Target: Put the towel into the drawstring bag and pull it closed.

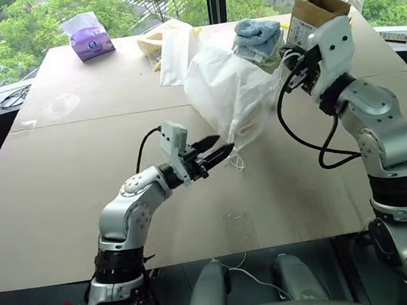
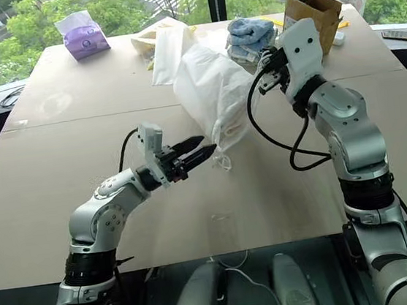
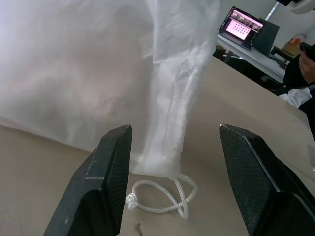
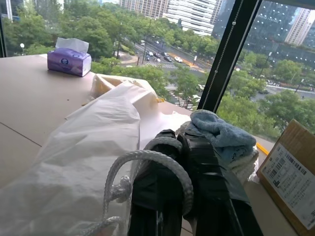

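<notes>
The white drawstring bag (image 1: 230,94) slants up off the table toward the back right. Its cord (image 4: 147,157) loops over the fingers of my right gripper (image 4: 179,140), which is shut on it and raised above the table. The bag's lower end (image 3: 157,147) tapers down to the tabletop, where a loose loop of white cord (image 3: 162,196) lies. My left gripper (image 1: 218,149) is open and level, pointing at that lower end, with the bag's tip and the cord loop between its fingers but untouched. The towel is in plain view.
Behind the bag at the back of the table are a stack of blue towels (image 1: 258,37), a cardboard box (image 1: 313,13) and a flat cream cloth bag (image 1: 170,49). A purple tissue box (image 1: 89,39) stands at the back left. The table (image 1: 63,212) is bare in front.
</notes>
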